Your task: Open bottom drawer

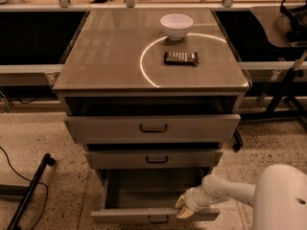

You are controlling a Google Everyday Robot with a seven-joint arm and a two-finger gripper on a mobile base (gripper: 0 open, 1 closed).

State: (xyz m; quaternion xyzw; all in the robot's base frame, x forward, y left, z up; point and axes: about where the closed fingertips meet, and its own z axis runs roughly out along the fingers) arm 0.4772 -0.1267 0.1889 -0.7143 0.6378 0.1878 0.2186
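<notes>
The bottom drawer [144, 215] of the grey cabinet is pulled well out, and its empty inside shows; its small dark bar handle [157, 220] sits at the picture's lower edge. My gripper [183, 208] is at the top right rim of this drawer's front, at the end of my white arm [230, 191], which comes in from the lower right. The middle drawer [154, 158] and the top drawer [152, 127] above it stand a little out.
A white bowl [176, 25] and a dark snack bar [181, 57] lie on the cabinet top [105, 56]. A black stand leg and cable [29, 190] lie on the floor at the left. Dark chair legs [283, 95] stand at the right.
</notes>
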